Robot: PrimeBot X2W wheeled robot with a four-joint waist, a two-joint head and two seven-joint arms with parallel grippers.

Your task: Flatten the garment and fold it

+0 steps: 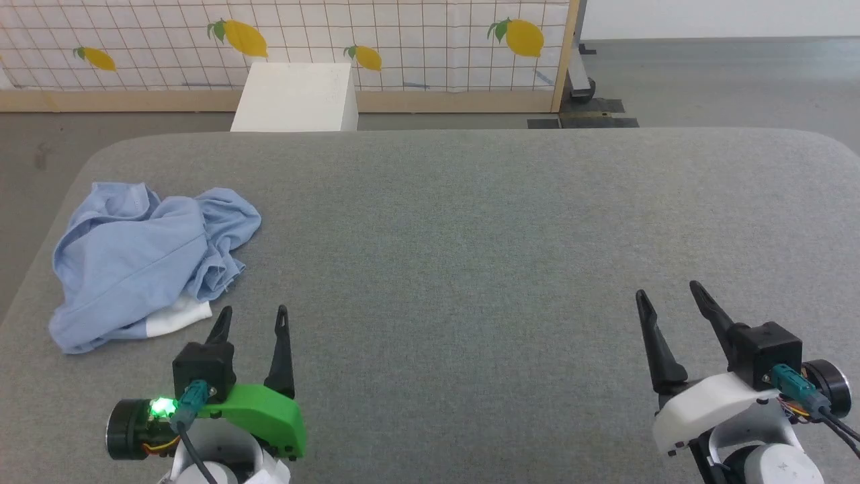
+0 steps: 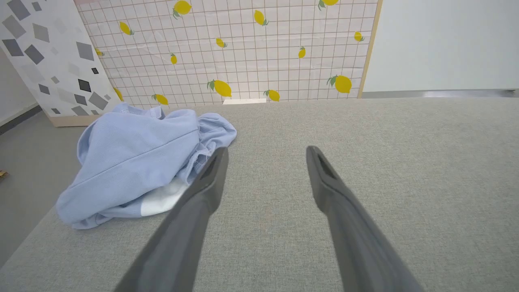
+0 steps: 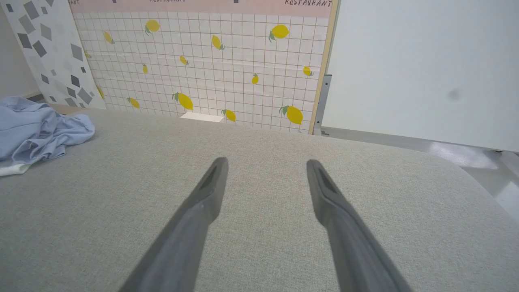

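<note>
garment (image 1: 141, 259): light blue shirt, scrunched in a heap on the left side of the table, close to its left edge; not flattened, not folded yet; one long seam runs across the top layer

white bit (image 1: 178, 321): pokes out from under the blue at the heap's near edge; might be the collar, but it's too bunched up to say for sure

left gripper (image 1: 254, 310): the one with the green housing; fingers spread wide, nothing between them; sits at the near left of the table, its left fingertip just beside that white bit

right gripper (image 1: 667, 289): white housing; fingers spread wide too, nothing held; over bare fabric at the near right, well apart from the shirt

table (image 1: 470, 222): grey woven cover, rounded far corners

white box (image 1: 295, 97): on the floor just past the table's far edge

lemon panel (image 1: 403, 40): grid pattern with yellow lemons, wooden frame; stands behind the box
</note>
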